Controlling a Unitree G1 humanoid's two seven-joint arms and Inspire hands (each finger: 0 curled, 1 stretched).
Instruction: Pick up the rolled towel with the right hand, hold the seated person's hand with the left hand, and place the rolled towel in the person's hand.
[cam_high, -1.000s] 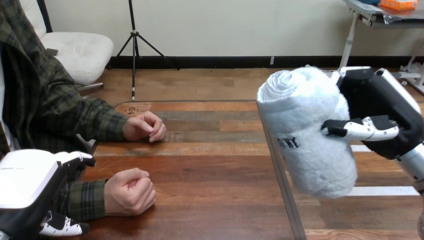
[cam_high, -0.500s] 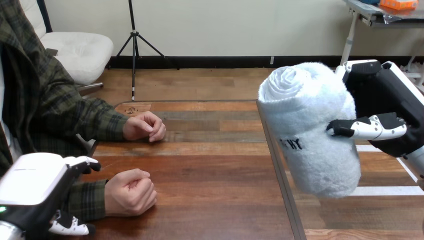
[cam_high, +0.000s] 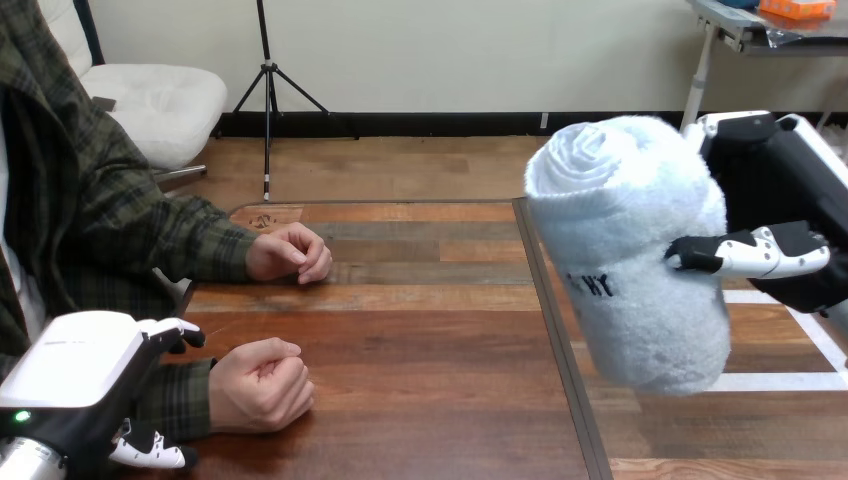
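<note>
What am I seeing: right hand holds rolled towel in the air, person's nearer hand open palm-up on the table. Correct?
Not quite. Head view: the right hand holds the rolled towel in the air, but the person's nearer hand rests on the table closed in a fist, not open palm-up.

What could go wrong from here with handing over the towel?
The person's nearer hand is a closed fist, so the rolled towel would have no palm to land in and might roll onto the table. The right robot hand holds it in the air, far right of that fist; it could slip on the way. The left robot hand is at the person's sleeve; whether it grips, I cannot tell.
</note>
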